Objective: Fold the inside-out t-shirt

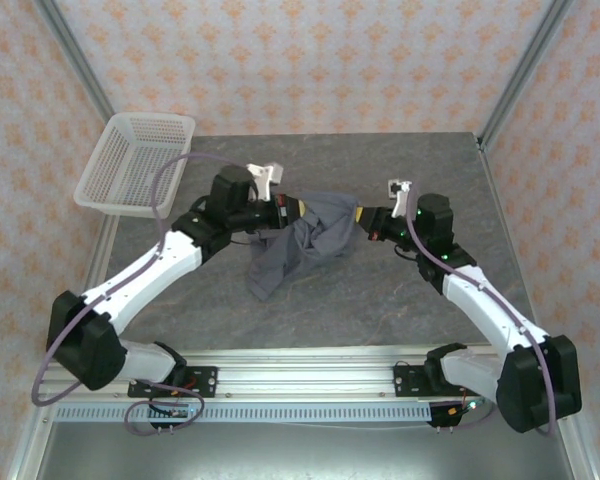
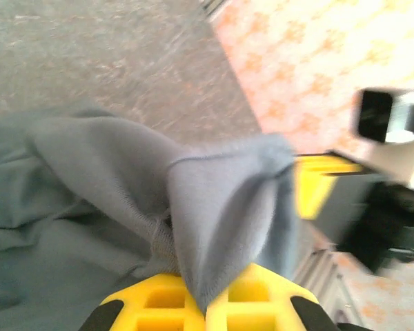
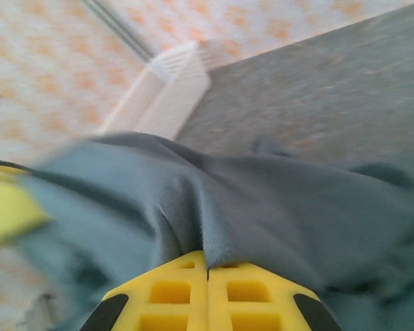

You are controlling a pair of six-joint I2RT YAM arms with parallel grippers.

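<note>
One dark grey inside-out t-shirt point(image 1: 305, 240) is held bunched over the tabletop point(image 1: 400, 300) between two pairs of yellow fingers, left fingers point(image 2: 159, 303) and right fingers point(image 3: 172, 293) each clamped on its cloth.

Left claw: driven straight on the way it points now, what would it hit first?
Beyond the t-shirt it pinches, probably the right claw, facing it across the cloth; depth is unclear.
</note>
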